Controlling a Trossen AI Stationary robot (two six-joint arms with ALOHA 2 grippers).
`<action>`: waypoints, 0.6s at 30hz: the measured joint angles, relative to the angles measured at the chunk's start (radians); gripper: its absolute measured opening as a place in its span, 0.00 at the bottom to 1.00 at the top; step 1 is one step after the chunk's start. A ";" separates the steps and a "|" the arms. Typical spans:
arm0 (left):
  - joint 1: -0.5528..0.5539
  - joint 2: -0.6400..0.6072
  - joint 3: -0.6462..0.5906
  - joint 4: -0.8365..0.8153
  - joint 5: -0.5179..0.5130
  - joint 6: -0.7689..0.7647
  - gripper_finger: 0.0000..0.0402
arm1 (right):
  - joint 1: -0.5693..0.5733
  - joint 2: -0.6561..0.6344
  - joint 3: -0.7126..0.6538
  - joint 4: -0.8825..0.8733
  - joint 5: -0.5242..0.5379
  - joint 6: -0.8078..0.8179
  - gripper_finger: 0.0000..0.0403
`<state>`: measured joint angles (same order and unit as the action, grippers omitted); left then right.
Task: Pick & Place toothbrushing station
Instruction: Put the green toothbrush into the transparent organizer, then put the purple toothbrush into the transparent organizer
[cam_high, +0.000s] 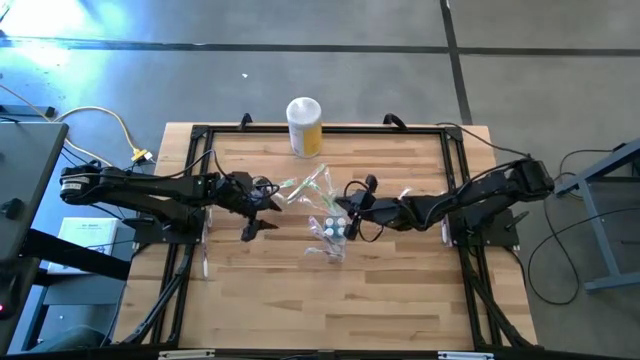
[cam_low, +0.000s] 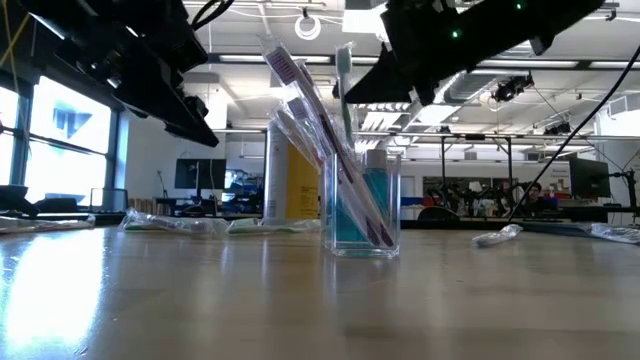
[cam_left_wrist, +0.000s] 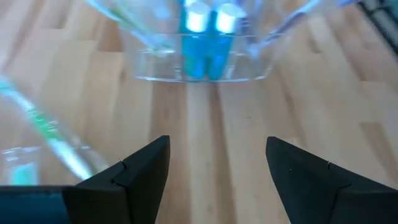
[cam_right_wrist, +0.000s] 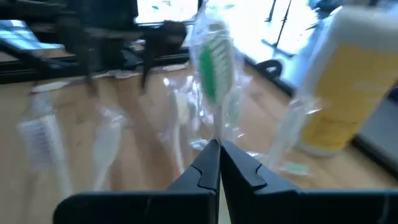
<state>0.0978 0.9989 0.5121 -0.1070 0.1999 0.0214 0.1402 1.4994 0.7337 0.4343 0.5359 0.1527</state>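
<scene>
The yellow canister (cam_high: 304, 126) stood at the table's (cam_high: 400, 300) far edge, with loose toothbrushes (cam_high: 308, 186) lying between it and the clear cup (cam_high: 331, 236) at mid-table. The right gripper (cam_right_wrist: 219, 163) pinched a green-bristled toothbrush (cam_right_wrist: 214, 71) above the cup. The left gripper (cam_left_wrist: 217, 171) hovered beside it, fingers spread, holding nothing.

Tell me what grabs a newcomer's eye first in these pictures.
The small clear plastic cup mid-table, holding toothbrushes and blue tubes. Over it, the right gripper pinches a wrapped green-bristled toothbrush. The left gripper faces the cup with jaws open, and a white-lidded yellow canister stands at the far edge.
</scene>
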 joint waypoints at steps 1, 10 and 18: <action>0.000 0.000 0.000 0.000 -0.020 0.000 0.65 | -0.007 0.000 -0.006 0.001 -0.019 0.015 0.01; 0.000 0.000 0.000 0.000 -0.080 0.000 0.65 | -0.070 0.044 -0.038 0.002 -0.129 0.189 0.03; 0.000 0.000 0.000 0.000 -0.080 0.000 0.65 | -0.088 0.071 -0.039 0.030 -0.180 0.156 0.21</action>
<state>0.0978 0.9989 0.5121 -0.1067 0.1196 0.0210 0.0520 1.5705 0.6945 0.4646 0.3558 0.3086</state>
